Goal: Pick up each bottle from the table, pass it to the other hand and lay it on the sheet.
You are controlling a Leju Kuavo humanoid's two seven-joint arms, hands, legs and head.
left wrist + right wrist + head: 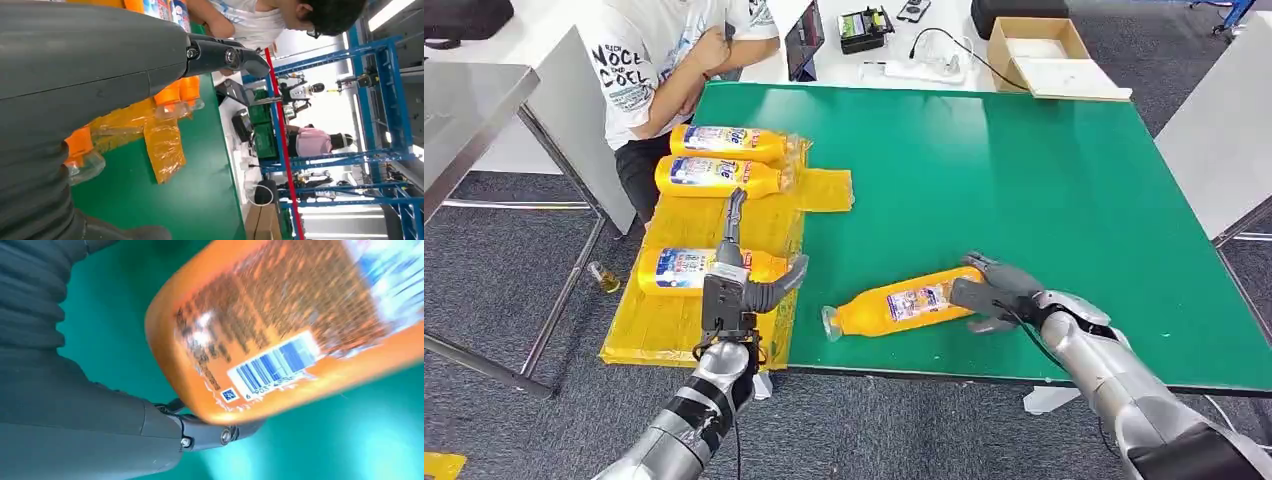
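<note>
Four orange bottles in all: three lying on the yellow sheet (674,325) at the left edge of the green desk (1044,190), namely a far bottle (727,142), a middle bottle (719,175) and a near bottle (686,270), plus a fourth bottle (902,303) lying on its side on the bare desk near the front edge. Fourth bottle: orange body, blue-and-white label, clear cap pointing toward the sheet, barcode on its base end in the right wrist view. Right hand (992,292) at the base end of the fourth bottle, fingers (984,266) open around that end, thumb clear of it on the near side; bottle resting on the desk. Left hand (736,285) above the sheet, over the neck end of the near bottle, fingers spread apart and holding nothing, one finger extended toward the middle bottle. One seated person (664,60) in a white printed shirt at the far left corner of the desk. One open cardboard box (1039,55) beyond the far edge.
</note>
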